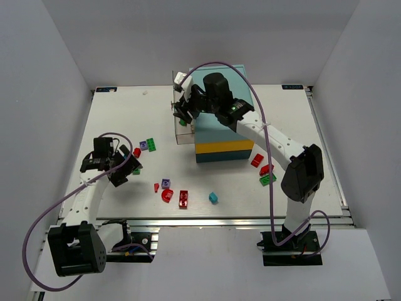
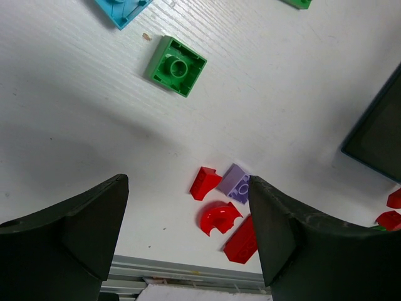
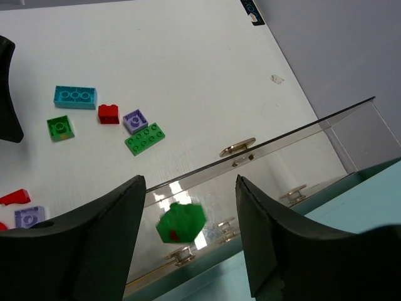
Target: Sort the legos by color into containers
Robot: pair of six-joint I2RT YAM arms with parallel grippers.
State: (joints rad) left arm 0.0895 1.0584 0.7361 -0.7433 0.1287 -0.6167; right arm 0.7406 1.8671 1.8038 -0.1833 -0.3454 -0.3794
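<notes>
Over the clear drawer (image 3: 282, 144) pulled out at the left side of the cabinet (image 1: 219, 135) | right fingers (image 3: 128, 200) spread, gripping nothing | green lego (image 3: 180, 222) blurred between them, seemingly falling into that drawer | left fingers (image 2: 116, 194) spread wide, empty, above loose legos (image 2: 177, 66) left of the cabinet | tip: hold centred over the drawer till the brick settles.

I see a white table (image 1: 113, 119) with grey walls (image 1: 37, 75) boxing it on three sides. A silver rail (image 1: 213, 221) runs along the table's near edge. There's a blue label (image 1: 105, 89) at its far-left corner and a second label (image 1: 292, 87) at far right. A tiny white scrap (image 1: 145, 93) sits near the table's far edge.
</notes>
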